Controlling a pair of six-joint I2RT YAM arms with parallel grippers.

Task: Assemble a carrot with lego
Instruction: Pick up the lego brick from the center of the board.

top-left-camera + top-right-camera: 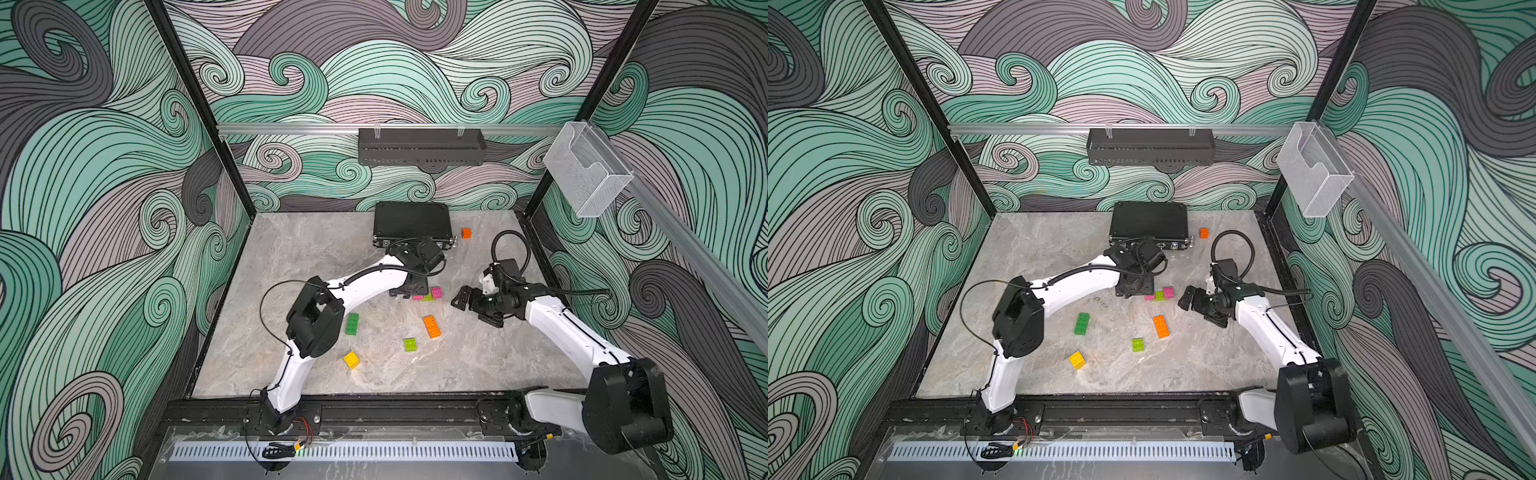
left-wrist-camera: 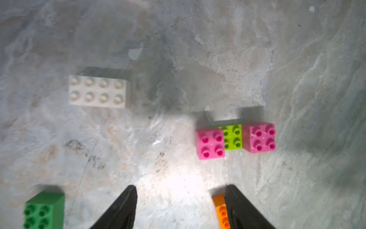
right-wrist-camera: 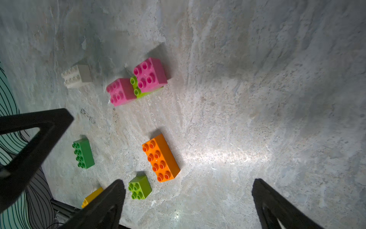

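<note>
1. The left hand (image 2: 181, 187) hung above the marbled bench (image 1: 291, 257), fingers spread and holding no brick.
2. The right hand (image 3: 189, 181) was raised off the bench with its fingers spread wide, gripping nothing. In both top views it pointed toward a small group of bricks near the bench's middle.
3. In that group, a lime brick (image 2: 233, 137) lay between a pink brick (image 2: 210, 143) and a second pink brick (image 2: 259, 137), touching both. The right wrist view showed the second pink brick seated on top of the lime one. Whether the other was joined could not be told.
4. A white brick (image 2: 98, 92) lay alone, studs up, apart from the group. The left arm hid it in both top views.
5. Nearer the robot, a dark green brick (image 1: 352, 324), an orange brick (image 1: 432, 326), a loose lime brick (image 1: 410, 344) and a yellow brick (image 1: 351, 360) lay separate, studs up.
6. A black case (image 1: 411, 222) sat at the bench's far edge, with a small orange cube (image 1: 466, 233) just beside it.
</note>
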